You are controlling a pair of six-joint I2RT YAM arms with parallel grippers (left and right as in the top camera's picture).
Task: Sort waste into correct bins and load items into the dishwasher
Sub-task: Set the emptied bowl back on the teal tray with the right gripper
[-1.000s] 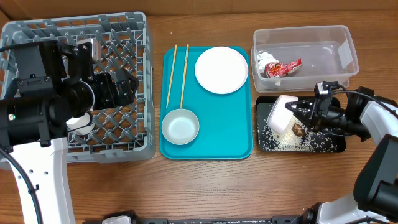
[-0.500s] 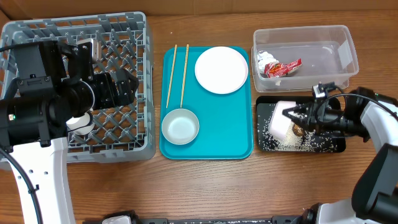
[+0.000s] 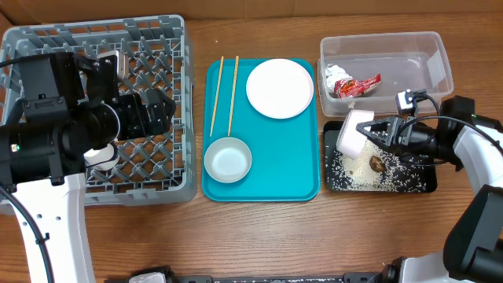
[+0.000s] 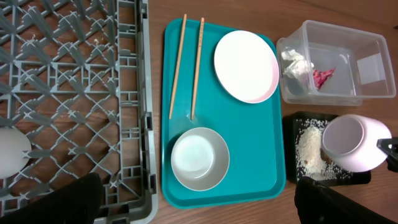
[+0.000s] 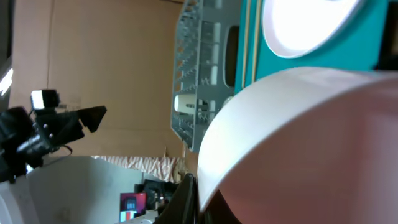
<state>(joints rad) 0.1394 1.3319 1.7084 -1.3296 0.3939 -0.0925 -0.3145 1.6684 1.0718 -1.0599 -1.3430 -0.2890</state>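
Right gripper (image 3: 376, 134) is pinching the white cup (image 3: 353, 134), its fingers closed on the end of the cup nearest the arm, so the cup sticks out ahead of the fingertips toward the teal tray (image 3: 267, 187). In the right wrist view the cup's pale wall fills most of the frame, right against the camera. The cup is tipped over, its open mouth turned away from the arm, and it sits over the end of the black tray (image 3: 416, 184) nearest the teal tray; whether it touches the tray I cannot tell. Loose rice grains (image 3: 354, 178) lie in the black tray just below the cup, and the brown food lump (image 3: 377, 163) lies beside them, close under the fingers. Behind the black tray stands the clear tub (image 3: 440, 55), with the red-and-white wrapper (image 3: 354, 84) inside. On the teal tray are the white plate (image 3: 280, 88), the white bowl (image 3: 228, 159) and the two chopsticks (image 3: 214, 94), well apart from the right gripper. Left gripper (image 3: 161, 110) hangs over the dish rack (image 3: 169, 169) with its fingers spread wide and nothing between them; a small white dish (image 4: 9, 158) rests in the rack beneath that arm.
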